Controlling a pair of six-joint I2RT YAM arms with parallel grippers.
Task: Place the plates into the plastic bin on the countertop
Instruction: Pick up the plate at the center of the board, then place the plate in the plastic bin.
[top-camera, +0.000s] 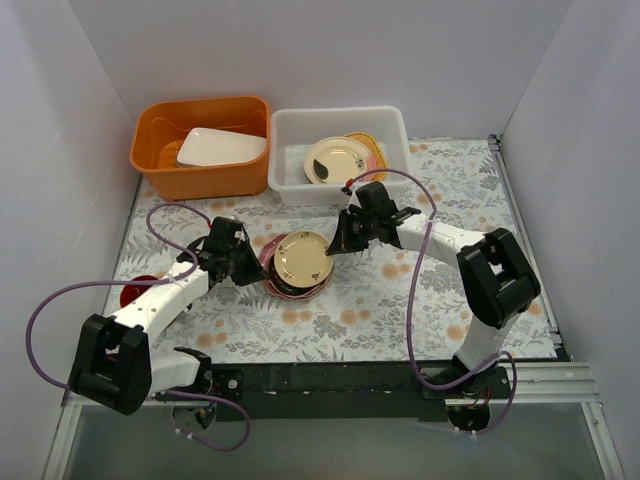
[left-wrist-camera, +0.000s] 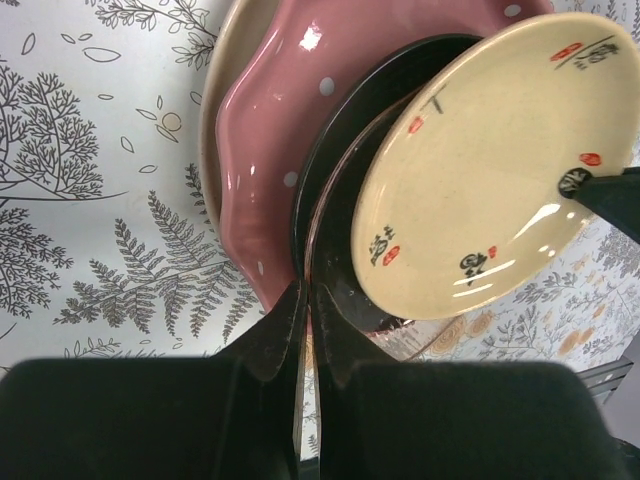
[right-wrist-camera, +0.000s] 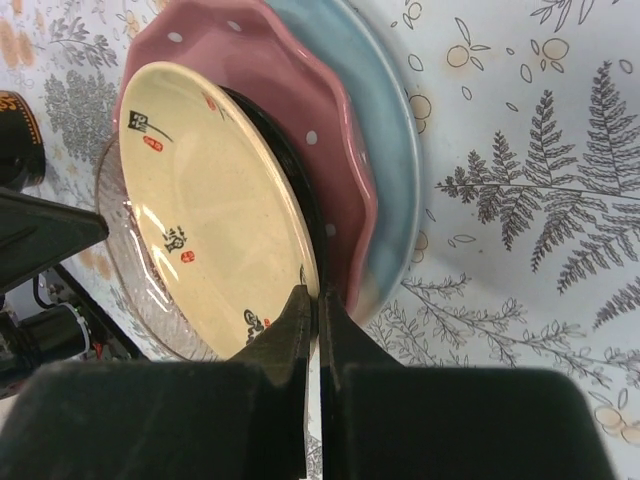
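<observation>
A stack of plates (top-camera: 298, 268) lies mid-countertop (top-camera: 400, 300). Its top plate, cream with black and red characters (right-wrist-camera: 210, 200), is tilted up off the stack. My right gripper (right-wrist-camera: 318, 300) is shut on its near rim; in the top view the right gripper (top-camera: 333, 252) is at the stack's right edge. Under it lie a black plate (left-wrist-camera: 330, 180), a pink dotted plate (left-wrist-camera: 260, 150) and a light-blue one (right-wrist-camera: 390, 130). My left gripper (left-wrist-camera: 308, 298) is shut on a clear glass plate's rim at the stack's left side. The plastic bin (top-camera: 290, 150) holds a cream plate (top-camera: 333, 160) and an orange plate (top-camera: 372, 148).
An orange tub (top-camera: 160, 170) with a white rectangular dish (top-camera: 220, 147) stands left of the bin. A red cup (top-camera: 138, 290) sits by the left arm near the left wall. White walls close in three sides of the countertop.
</observation>
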